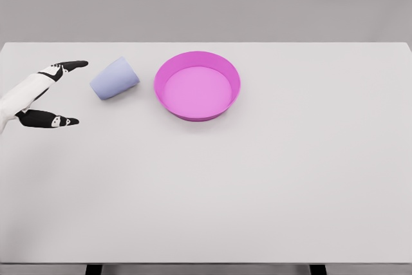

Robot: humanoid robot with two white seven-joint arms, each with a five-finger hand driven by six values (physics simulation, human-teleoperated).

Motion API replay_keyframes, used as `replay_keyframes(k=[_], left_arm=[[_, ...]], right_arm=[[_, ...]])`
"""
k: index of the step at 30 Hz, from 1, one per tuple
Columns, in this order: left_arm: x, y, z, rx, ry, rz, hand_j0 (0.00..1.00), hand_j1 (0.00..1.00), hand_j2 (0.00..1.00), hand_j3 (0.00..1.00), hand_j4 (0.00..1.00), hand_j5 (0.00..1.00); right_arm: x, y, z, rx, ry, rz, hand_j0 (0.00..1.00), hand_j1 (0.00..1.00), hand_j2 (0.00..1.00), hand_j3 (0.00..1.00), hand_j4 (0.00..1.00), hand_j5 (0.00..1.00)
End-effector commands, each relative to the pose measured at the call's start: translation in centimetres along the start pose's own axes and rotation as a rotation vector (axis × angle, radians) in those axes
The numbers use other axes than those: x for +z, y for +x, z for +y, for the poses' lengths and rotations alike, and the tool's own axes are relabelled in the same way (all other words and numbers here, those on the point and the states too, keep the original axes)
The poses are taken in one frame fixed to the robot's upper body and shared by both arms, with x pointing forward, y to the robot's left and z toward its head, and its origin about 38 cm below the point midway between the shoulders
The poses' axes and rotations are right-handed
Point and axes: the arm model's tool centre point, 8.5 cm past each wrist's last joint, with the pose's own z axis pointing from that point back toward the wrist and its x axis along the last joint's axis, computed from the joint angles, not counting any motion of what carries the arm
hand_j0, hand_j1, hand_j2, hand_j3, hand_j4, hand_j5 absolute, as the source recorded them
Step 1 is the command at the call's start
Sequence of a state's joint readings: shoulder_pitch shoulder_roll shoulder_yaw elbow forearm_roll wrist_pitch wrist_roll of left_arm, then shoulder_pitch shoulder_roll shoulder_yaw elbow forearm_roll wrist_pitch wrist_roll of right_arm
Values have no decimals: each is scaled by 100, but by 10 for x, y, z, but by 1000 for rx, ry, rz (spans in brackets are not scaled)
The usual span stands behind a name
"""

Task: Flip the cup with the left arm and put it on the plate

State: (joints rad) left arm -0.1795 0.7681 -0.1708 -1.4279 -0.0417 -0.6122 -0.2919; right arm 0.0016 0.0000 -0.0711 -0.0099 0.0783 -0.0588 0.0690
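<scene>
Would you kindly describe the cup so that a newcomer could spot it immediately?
On the white table, find the round pink plate near the far edge. Just left of it, apart from it, lies the cup, between the plate and the open left hand. It alone is pale lavender and tipped on its side.

Cup and plate sitting side by side

The cup is lying on the table, just left of the plate; the left hand is hovering further left.
</scene>
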Motion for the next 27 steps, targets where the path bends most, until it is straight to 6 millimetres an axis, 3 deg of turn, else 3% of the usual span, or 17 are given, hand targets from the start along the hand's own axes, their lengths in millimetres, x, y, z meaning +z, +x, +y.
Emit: replay_keyframes(k=[1, 8, 18, 22, 27], left_arm=[[0, 0, 1, 5, 4, 0, 100, 100, 100, 100, 100, 100], [0, 0, -2, 8, -2, 0, 100, 100, 100, 100, 100, 100], [-8, 0, -27, -27, -36, 10, 100, 100, 100, 100, 100, 100], [-16, 5, -20, 25, 105, -11, 100, 100, 100, 100, 100, 100], [-18, 7, -16, 26, 124, -19, 100, 100, 100, 100, 100, 100]], right_arm=[[0, 1, 0, -1, 0, -5, 100, 100, 100, 100, 100, 100], [0, -3, 0, 0, 0, 7, 100, 100, 100, 100, 100, 100], [0, -3, 0, 0, 0, 6, 100, 100, 100, 100, 100, 100], [0, -3, 0, 0, 0, 7, 100, 100, 100, 100, 100, 100], [0, -3, 0, 0, 0, 7, 100, 100, 100, 100, 100, 100]])
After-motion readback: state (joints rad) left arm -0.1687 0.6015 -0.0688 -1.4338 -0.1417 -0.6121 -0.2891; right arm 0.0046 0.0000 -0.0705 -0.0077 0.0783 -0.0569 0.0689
